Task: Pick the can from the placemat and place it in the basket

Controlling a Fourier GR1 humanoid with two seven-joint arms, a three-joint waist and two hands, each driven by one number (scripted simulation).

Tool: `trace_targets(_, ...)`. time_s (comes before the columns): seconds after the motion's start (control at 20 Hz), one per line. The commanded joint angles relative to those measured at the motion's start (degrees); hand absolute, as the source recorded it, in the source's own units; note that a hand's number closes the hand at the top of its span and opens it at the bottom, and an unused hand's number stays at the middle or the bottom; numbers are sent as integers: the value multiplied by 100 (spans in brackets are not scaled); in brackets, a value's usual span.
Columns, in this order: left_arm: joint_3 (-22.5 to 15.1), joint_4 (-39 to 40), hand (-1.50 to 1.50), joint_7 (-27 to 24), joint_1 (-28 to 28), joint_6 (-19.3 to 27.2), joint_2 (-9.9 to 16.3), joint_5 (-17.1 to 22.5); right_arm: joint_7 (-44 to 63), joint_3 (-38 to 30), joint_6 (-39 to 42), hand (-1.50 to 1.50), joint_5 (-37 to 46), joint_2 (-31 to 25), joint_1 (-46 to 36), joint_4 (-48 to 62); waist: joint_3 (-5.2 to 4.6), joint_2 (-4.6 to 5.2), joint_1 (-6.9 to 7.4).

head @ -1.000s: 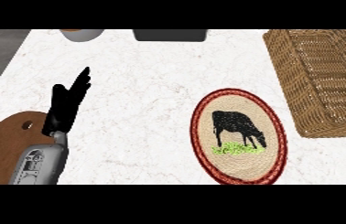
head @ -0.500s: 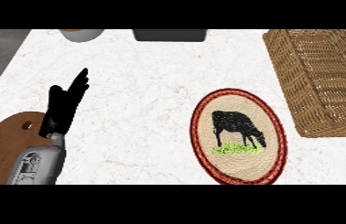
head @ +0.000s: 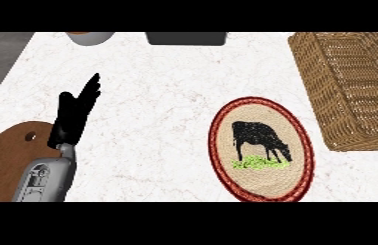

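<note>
Resting: left hand, fingers straight, together, holding nothing
Placemat: oval, cow print, right of the fingers, well apart
Basket: wicker, farther right
Can: nowhere visible

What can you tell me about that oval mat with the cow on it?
The placemat is an oval of woven, straw-coloured fibre with a dark red rim. A black cow grazing on a green tuft of grass is pictured at its middle. It lies flat on the white marbled counter, just left of the wicker basket. Nothing stands on it; no can shows.
</note>
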Motion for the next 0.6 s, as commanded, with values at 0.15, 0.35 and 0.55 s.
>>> trace_targets(0.15,-4,-26,0,130,-214,-87,52,-26,-699,-192,-618,150,-31,30,207,983,2,15,36)
trace_targets(0.35,154,148,0,-368,89,-282,146,160,-240,-641,-673,150,-399,233,177,1346,0,20,48)
trace_targets(0.55,56,-148,0,25,169,-156,37,70,-626,-924,-910,-150,-644,101,168,1684,5,23,81)
